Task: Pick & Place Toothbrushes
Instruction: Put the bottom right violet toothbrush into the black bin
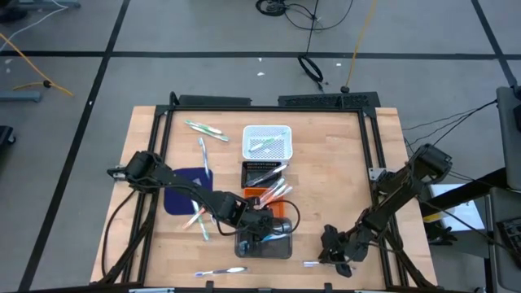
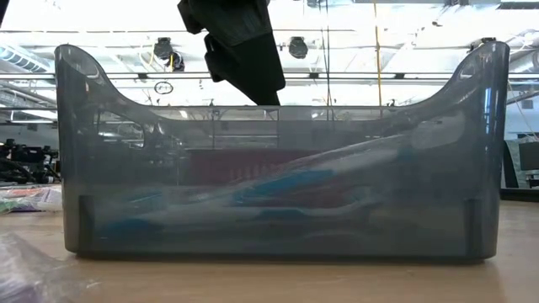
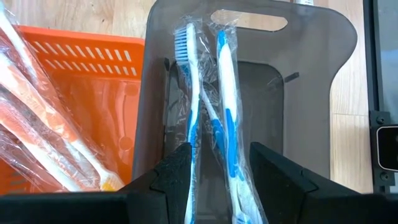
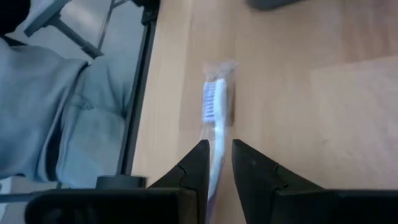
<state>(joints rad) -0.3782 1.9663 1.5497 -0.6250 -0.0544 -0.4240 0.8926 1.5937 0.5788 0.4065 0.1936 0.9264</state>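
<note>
My left fingers (image 3: 214, 171) stand open around two wrapped blue toothbrushes (image 3: 208, 118) over the grey bin (image 3: 311, 93); right fingers (image 4: 217, 165) are closing around a wrapped toothbrush (image 4: 214, 124) on the surface (image 4: 311, 93)

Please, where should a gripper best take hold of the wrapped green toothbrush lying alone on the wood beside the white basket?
The green toothbrush lies flat and slanted on the table, apart from the white basket. I would grip mid-handle, coming straight down with the fingers across its thin width. The wrapper may slip, so close gently.
</note>
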